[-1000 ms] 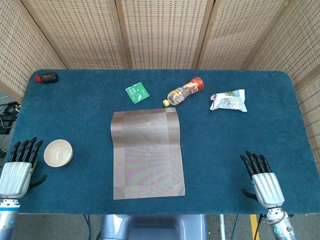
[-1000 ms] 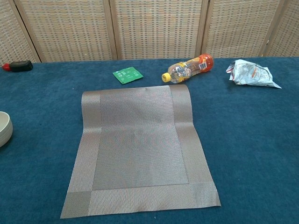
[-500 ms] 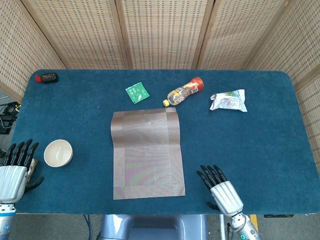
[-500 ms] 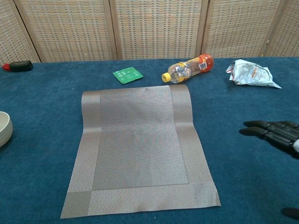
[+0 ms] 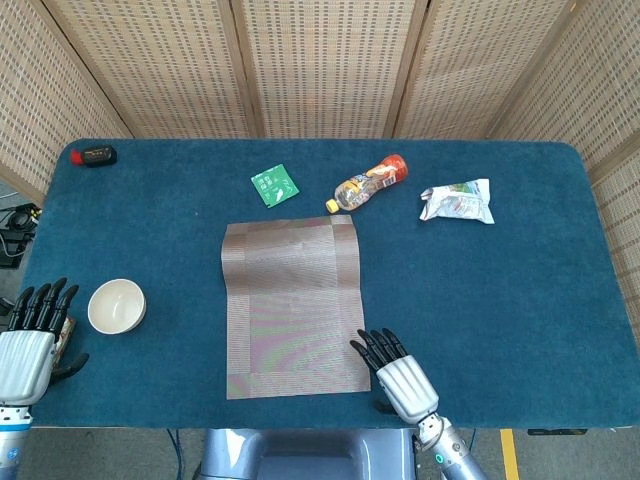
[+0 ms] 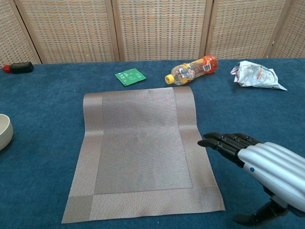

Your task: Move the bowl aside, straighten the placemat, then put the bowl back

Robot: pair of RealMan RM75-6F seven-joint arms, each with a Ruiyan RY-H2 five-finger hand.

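Note:
The grey-brown woven placemat (image 5: 293,305) (image 6: 143,152) lies in the middle of the blue table, slightly skewed, its far right corner curled up. A cream bowl (image 5: 116,305) (image 6: 4,131) stands on the cloth to the left of the mat. My left hand (image 5: 30,338) hovers open at the table's front left, just left of the bowl and apart from it. Holding nothing, my right hand (image 5: 397,378) (image 6: 267,169) is open with fingers stretched forward, its fingertips (image 6: 209,140) at the mat's front right edge.
At the back lie a green packet (image 5: 274,184), a toppled plastic bottle (image 5: 368,183), a crumpled silver wrapper (image 5: 457,201) and a small black and red object (image 5: 94,155) in the far left corner. Wicker screens close off the back.
My right hand has swept left along the front edge from the table's right side to the mat's front right corner. The left hand stayed where it was beside the bowl.

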